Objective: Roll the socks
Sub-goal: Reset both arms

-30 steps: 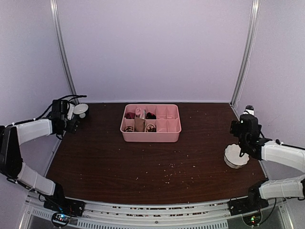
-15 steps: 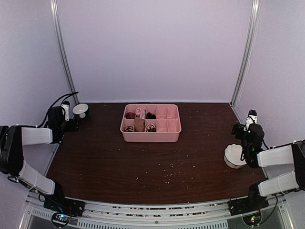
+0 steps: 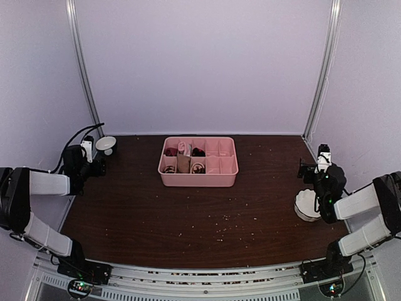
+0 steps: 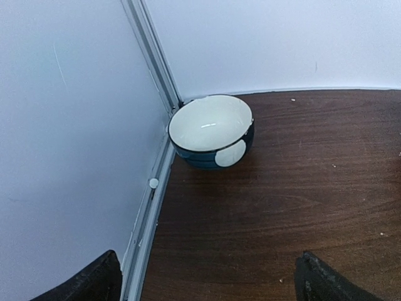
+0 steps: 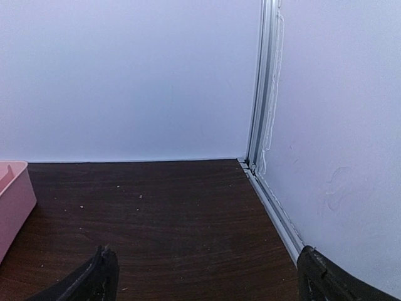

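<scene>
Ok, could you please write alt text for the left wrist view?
A round dark-blue ceramic bowl with a cream inside sits in the corner of the dark brown wooden table, beside a metal wall rail. The left end effector is open and empty.

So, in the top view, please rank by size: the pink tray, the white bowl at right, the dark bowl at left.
Largest first: pink divided tray; white bowl; dark bowl. The last two are unsure: the dark bowl stands farther from the camera.
</scene>
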You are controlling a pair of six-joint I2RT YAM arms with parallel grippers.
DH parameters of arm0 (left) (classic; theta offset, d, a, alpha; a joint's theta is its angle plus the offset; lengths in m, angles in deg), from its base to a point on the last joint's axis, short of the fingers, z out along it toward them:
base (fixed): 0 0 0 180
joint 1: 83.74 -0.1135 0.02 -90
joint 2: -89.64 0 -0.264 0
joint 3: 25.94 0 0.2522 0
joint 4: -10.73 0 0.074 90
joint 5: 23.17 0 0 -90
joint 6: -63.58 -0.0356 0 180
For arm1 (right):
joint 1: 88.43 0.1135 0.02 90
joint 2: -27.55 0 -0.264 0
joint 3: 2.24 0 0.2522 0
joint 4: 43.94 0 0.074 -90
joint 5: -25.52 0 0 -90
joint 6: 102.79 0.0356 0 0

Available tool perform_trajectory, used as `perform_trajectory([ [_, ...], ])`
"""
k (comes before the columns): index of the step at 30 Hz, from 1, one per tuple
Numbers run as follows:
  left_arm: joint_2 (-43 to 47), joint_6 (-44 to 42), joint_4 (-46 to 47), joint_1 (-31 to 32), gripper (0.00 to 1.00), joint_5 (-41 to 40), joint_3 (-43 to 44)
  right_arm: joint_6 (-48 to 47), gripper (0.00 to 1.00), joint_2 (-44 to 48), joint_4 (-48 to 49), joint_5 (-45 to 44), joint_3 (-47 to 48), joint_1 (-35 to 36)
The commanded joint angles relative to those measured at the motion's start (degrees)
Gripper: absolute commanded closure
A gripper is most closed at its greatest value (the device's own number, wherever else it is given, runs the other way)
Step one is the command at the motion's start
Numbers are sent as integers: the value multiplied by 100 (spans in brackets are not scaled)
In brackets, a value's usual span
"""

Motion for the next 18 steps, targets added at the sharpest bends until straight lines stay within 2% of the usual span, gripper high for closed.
perform_trajectory([
  [1, -318, -134, 718, 133, 2, -175, 175, -167, 0, 7, 653, 340, -257, -27],
  [2, -199, -166, 1020, 169, 2, -180, -171, -168, 0, 14, 676, 345, -283, -24],
  [4, 56, -155, 2241, 200, 2, -172, -1016, -164, 0, 20, 728, 336, -325, -28],
  [5, -82, -236, 3091, 198, 2, -45, -1637, -148, 0, -5, 719, 276, -279, -28],
  [6, -354, -320, 4718, 199, 2, 120, -2161, -111, 0, -34, 596, 180, -181, -28],
  [7, -362, -399, 5428, 207, 2, 374, -2441, -50, 0, -39, 316, 59, -20, -28],
  [8, -315, -415, 5387, 202, 2, 484, -2412, 63, 0, -21, -153, -12, 199, -37],
  [9, -280, -362, 4809, 204, 2, 338, -2176, 174, 0, -19, -367, 129, 283, -149],
  [11, -189, -78, 3026, 187, 2, -229, -1248, 198, 0, -69, -290, 293, 295, -283],
  [13, -192, -52, 3054, -51, 2, 365, -1214, 181, 0, -27, -293, 305, 257, -283],
  [18, -182, -65, 2989, -64, 2, 446, -1184, 159, 0, -27, -239, 339, 236, -283],
])
